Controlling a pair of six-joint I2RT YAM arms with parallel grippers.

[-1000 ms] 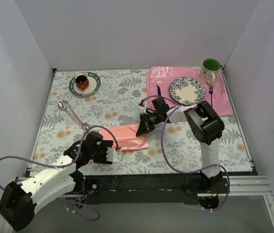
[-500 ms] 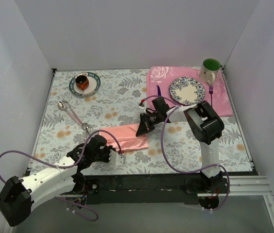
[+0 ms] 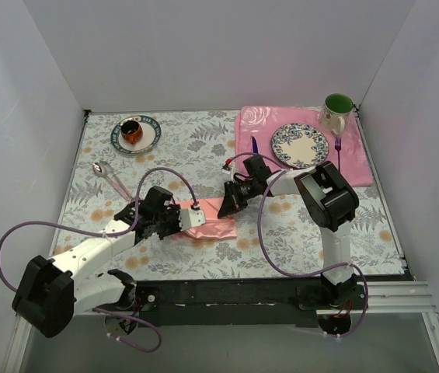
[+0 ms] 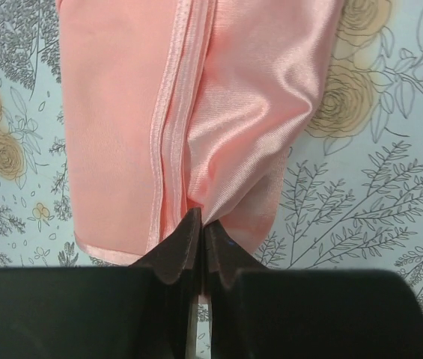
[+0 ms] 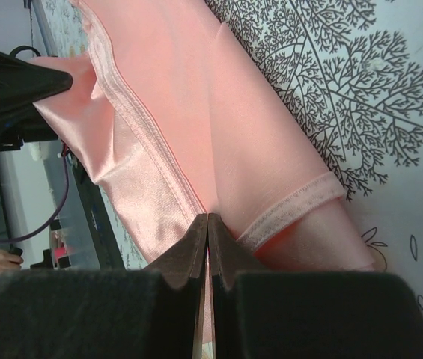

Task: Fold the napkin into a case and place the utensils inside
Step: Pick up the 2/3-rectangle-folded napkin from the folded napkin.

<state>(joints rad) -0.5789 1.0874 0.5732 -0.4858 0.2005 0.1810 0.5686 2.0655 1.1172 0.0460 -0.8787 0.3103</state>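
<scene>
The salmon-pink napkin [image 3: 217, 225] lies folded into a narrow strip near the table's front middle. My left gripper [image 3: 184, 220] is at its left end. In the left wrist view the fingertips [image 4: 189, 233] are shut on a raised pinch of the napkin [image 4: 233, 112] beside its hemmed seam. My right gripper [image 3: 227, 204] is at the right end. It is shut on a fold of the napkin [image 5: 174, 112] next to the hem in the right wrist view. The silver utensils [image 3: 114, 183] lie at the left, spoon bowl toward the far end, apart from both grippers.
A rose-patterned pink placemat [image 3: 359, 159] at the back right carries a patterned plate [image 3: 300, 145], a purple knife [image 3: 255, 146] and a purple fork [image 3: 338, 148]. A green mug [image 3: 336, 109] stands on its back right corner. A small plate with a brown cup [image 3: 135, 134] is at the back left.
My left gripper moved a little toward the table's far edge at the napkin's left end and shut on the cloth. The right gripper kept its grip and place.
</scene>
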